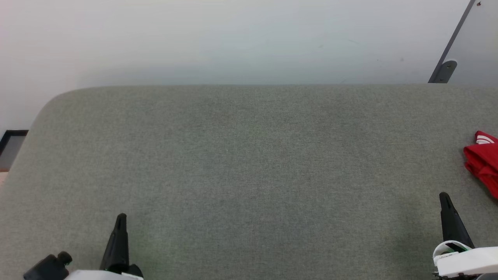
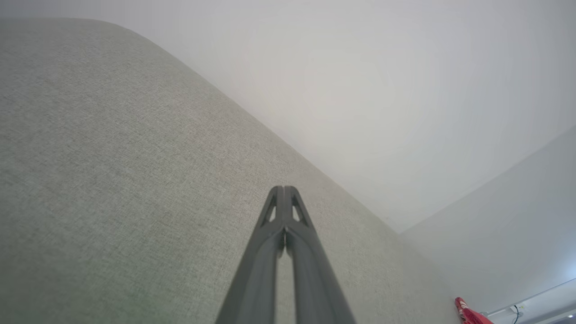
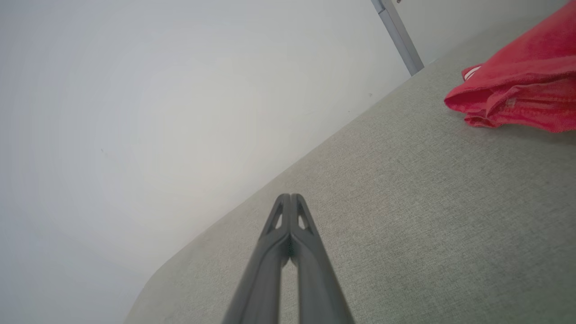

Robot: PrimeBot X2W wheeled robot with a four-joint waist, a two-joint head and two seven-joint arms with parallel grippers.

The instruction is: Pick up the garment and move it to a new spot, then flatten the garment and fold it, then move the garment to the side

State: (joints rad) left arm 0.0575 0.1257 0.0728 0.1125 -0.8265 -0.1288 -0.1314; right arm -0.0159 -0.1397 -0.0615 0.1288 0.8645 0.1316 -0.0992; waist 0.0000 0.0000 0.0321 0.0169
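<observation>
**Garment**: red and bunched, with white-striped trim showing at its far end. It is lying at 3 o'clock in the head view. The part in frame is running roughly 12 to 6, and the rest is being cut off by the frame edge.

**Surface**: a grey-green woven top, rounding off at 10 o'clock and backing onto a plain white wall. A grey bracket is standing at 1 o'clock.

**Right gripper**: at 5 o'clock, its fingers are pressing together on nothing. The garment is lying near, at its 1 o'clock, not touching.

**Left gripper**: at 7 o'clock, its fingers are likewise meeting, empty. The garment is lying well apart, toward its 3 o'clock.
</observation>
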